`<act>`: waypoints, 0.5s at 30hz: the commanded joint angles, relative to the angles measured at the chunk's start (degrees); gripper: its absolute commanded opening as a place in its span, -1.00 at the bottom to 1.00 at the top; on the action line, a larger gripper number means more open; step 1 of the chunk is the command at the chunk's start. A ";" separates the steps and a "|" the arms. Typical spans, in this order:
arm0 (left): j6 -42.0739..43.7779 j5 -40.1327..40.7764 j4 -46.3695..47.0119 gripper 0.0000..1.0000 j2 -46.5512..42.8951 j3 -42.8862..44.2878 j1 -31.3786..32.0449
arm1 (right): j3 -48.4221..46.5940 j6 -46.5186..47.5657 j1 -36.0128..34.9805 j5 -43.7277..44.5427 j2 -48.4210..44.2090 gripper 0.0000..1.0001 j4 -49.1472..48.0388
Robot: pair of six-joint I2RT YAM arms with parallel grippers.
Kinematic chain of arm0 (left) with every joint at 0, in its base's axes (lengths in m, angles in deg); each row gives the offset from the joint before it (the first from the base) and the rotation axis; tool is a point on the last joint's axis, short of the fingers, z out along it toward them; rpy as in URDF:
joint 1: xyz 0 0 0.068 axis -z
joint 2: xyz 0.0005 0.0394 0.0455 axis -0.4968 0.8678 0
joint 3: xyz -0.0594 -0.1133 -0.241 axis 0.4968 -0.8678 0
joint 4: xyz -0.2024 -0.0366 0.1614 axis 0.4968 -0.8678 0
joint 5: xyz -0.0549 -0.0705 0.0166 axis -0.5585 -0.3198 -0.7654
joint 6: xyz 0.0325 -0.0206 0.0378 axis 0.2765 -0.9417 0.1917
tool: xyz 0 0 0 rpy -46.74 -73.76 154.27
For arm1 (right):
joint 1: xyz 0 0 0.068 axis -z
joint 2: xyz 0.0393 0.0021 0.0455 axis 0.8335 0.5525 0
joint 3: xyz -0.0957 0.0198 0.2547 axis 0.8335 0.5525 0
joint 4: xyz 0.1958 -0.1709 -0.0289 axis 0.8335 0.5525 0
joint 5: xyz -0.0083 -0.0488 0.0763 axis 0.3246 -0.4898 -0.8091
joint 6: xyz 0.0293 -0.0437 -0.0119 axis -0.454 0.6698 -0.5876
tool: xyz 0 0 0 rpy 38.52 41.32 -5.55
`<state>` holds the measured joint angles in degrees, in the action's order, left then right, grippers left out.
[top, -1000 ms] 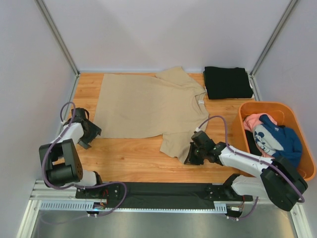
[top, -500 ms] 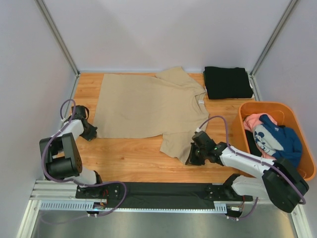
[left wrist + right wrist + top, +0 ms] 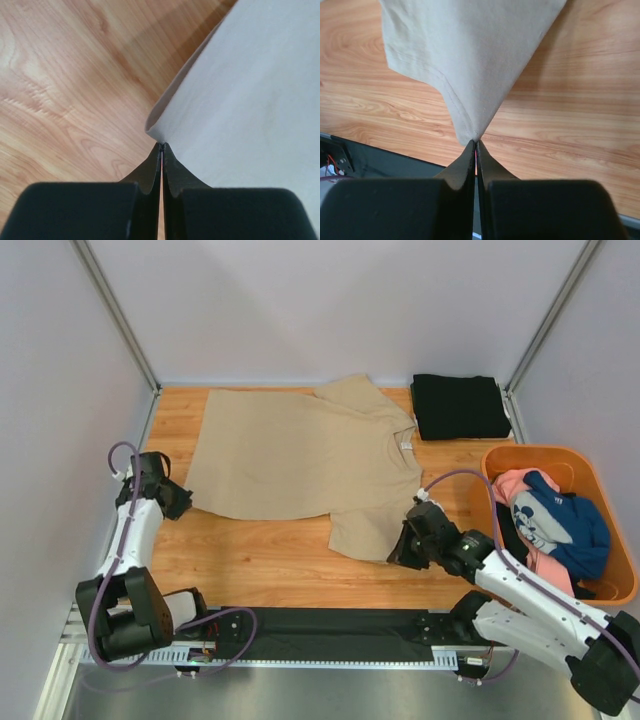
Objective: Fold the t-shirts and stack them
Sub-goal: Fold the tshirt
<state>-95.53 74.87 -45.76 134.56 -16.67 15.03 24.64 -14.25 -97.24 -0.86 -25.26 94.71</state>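
The left arm [image 3: 130, 535] and right arm [image 3: 520, 585] share white shells and black joints. A purple cable [image 3: 452, 476] loops behind each matte-black tool [image 3: 400, 552], whose fingers [image 3: 462, 165] taper thin.

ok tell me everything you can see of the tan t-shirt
The tan t-shirt is plain, soft cloth with short sleeves. It is spread mostly flat on the wooden table, hem to the left and collar to the right, with a small white label inside the collar. The left gripper is shut on its near hem corner. The right gripper is shut on the tip of the near sleeve, which is drawn to a point.
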 commanded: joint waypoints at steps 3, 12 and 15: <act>2.52 -3.60 -4.64 -1.00 -5.38 1.56 -0.35 | -7.03 -0.28 0.08 5.38 -0.02 -1.00 4.85; 6.29 -6.06 -7.71 -1.00 -3.64 12.17 -0.26 | -22.32 6.49 6.48 8.90 9.12 -1.00 6.26; 7.00 -7.29 -8.51 -1.00 2.68 16.67 -0.35 | -29.09 9.39 9.48 8.64 14.21 -1.00 6.26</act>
<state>-91.00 69.82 -53.39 132.93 -3.99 15.03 1.04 -9.13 -90.09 5.96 -13.79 101.16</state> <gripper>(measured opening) 0.006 0.004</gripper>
